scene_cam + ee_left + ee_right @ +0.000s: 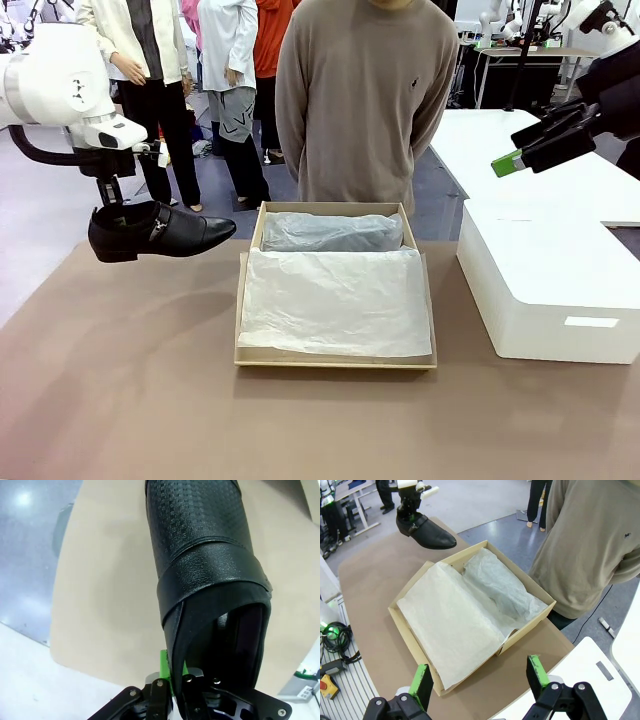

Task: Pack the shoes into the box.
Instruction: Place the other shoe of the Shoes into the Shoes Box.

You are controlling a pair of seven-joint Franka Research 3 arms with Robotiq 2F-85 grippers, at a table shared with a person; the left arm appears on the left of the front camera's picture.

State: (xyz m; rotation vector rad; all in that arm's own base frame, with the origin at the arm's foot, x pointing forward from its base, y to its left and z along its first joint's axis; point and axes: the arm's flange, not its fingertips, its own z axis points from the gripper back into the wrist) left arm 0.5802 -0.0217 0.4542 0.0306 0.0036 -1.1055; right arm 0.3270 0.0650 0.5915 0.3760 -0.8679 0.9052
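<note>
While the left gripper [175, 674] pinched the heel rim of a glossy black leather shoe [160, 232], one green pad pressed on the outside of the collar and the other finger inside it, the shoe hung level above the left part of the brown desk [120, 390], clear of the surface, its pointed toe aimed toward the box [335, 358]. Close up, its upper showed a fine embossed grid, with a smoother grained band across it; a small metal buckle sat on the side strap.

At the middle of the desk lay the shallow rectangular cardboard box, open. Crinkled white tissue paper [335, 300] covered its near part in a flat sheet, and along the far wall the tissue was bunched over a greyish, rounded bundle [325, 232]; I could not tell what was under it. A person [365, 100] in a taupe sweater stood just behind the box.

To the right sat a big white block [550, 290] with rounded edges. Above it the right gripper [515, 148] hovered with its green-padded fingers spread wide, empty.
</note>
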